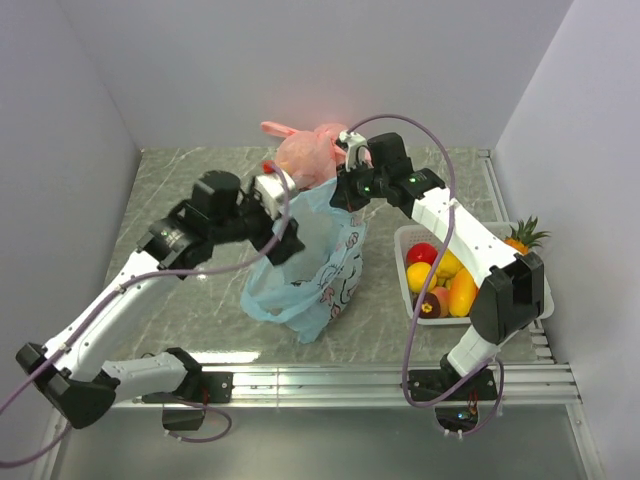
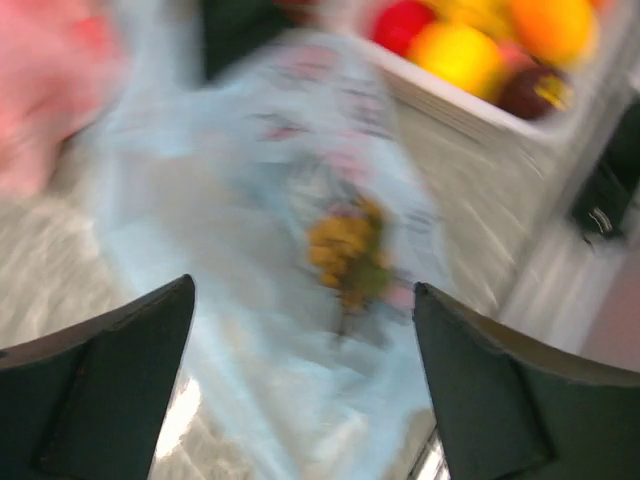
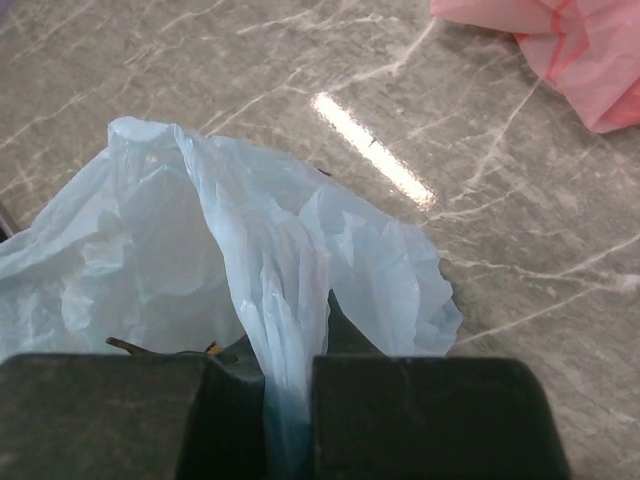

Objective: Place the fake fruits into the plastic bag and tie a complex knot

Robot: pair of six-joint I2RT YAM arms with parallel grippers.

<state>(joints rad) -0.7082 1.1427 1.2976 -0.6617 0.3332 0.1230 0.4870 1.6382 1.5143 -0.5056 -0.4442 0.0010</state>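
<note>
The light-blue plastic bag (image 1: 312,268) stands in the middle of the table, lifted by its top. My right gripper (image 1: 347,190) is shut on a pinched strip of the bag (image 3: 270,290), which runs down between its jaws (image 3: 288,365). My left gripper (image 1: 283,236) is open at the bag's left upper edge; its wrist view is blurred and shows the bag (image 2: 250,200) between the spread fingers (image 2: 110,390), with a yellow-green blotch (image 2: 345,250) on or in it. The fake fruits (image 1: 440,280) lie in a white basket, and the pineapple (image 1: 520,238) is beside them.
The white basket (image 1: 405,262) stands at the right, under my right forearm; it also shows in the left wrist view (image 2: 470,110). A pink-orange knotted bag (image 1: 305,150) lies at the back behind both grippers and shows in the right wrist view (image 3: 580,50). Walls close in on three sides.
</note>
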